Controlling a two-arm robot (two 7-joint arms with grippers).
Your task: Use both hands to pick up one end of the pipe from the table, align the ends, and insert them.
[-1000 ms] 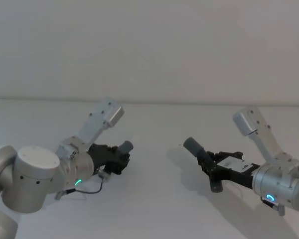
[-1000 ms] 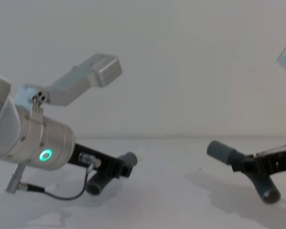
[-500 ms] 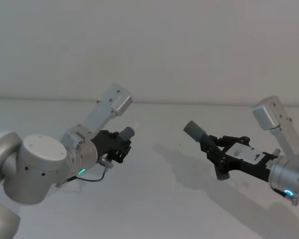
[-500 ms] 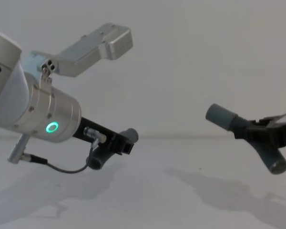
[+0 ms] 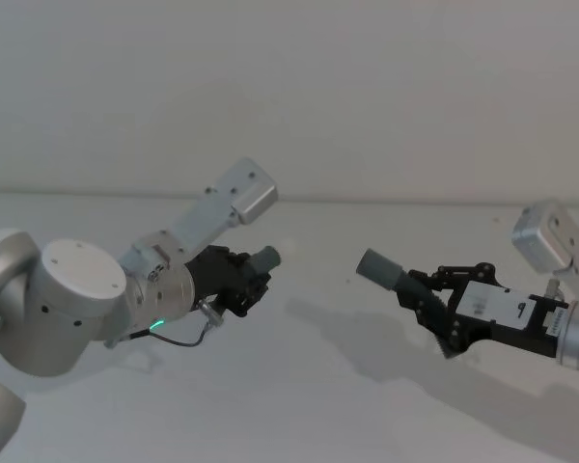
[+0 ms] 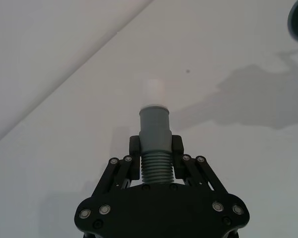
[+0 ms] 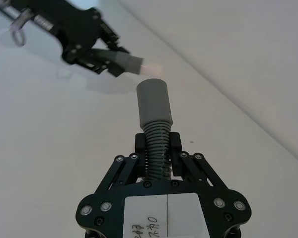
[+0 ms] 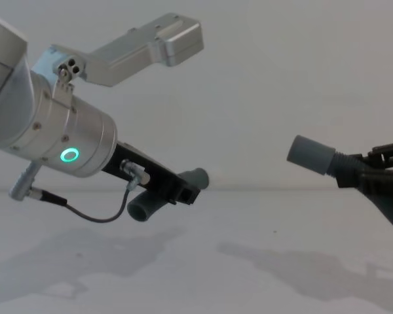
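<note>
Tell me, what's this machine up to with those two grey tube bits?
It is a two-armed robot trying to join two hose pieces. Its left claw grips the white-tipped piece by its ribbed body, and its right claw grips the grey-cuffed piece the same way. Both are held up above the white table, ends pointing roughly toward each other with a clear gap between, so they are not yet joined.

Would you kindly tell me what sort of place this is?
Likely a robot lab bench: a plain white table, a bare wall behind, and the left gripper and right gripper each holding a hose piece aloft.
</note>
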